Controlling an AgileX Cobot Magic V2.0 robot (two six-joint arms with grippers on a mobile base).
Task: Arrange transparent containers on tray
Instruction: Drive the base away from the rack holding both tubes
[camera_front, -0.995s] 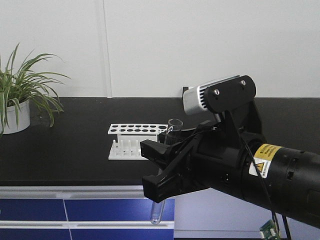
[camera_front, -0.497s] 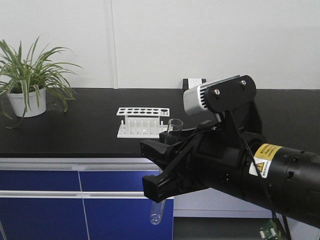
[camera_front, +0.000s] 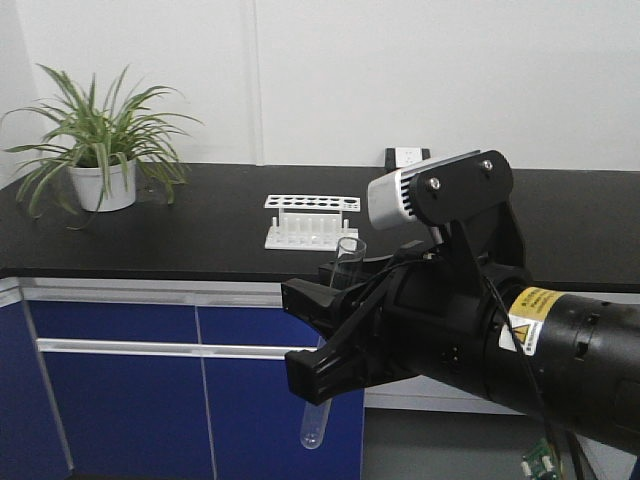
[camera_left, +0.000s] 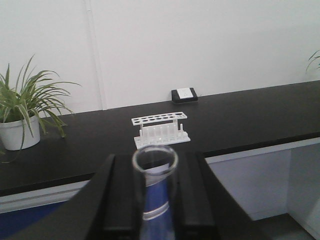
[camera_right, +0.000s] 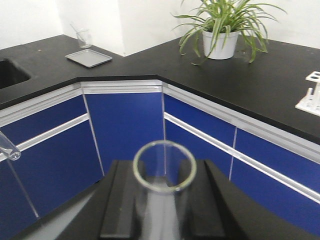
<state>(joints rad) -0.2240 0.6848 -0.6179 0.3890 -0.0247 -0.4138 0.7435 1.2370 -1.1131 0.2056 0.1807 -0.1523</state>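
Each gripper is shut on a clear glass test tube. In the front view my right gripper (camera_front: 305, 335) reaches in from the right, and its tube (camera_front: 345, 270) stands nearly upright through the jaws, with the round bottom (camera_front: 312, 435) hanging below. The right wrist view shows the open rim of that tube (camera_right: 164, 167) between the black fingers (camera_right: 125, 200). My left gripper (camera_left: 156, 197) clamps a second tube (camera_left: 156, 162) the same way. The rounded end of a tube (camera_right: 10, 150) pokes in at the left edge of the right wrist view. The yellow tray is out of view.
A white rack with round holes (camera_front: 311, 220) stands on the black counter (camera_front: 200, 240), also visible as the rack (camera_left: 160, 130). A potted plant (camera_front: 100, 150) is at the left. Blue cabinets (camera_front: 120, 400) run below. A grey metal tray (camera_right: 89, 57) with a beaker (camera_right: 84, 37) and a sink (camera_right: 10, 72) lie round the corner.
The counter, rack and plant have slid right and shrunk in the front view, as the base backs away. The right gripper holds its tube unchanged.
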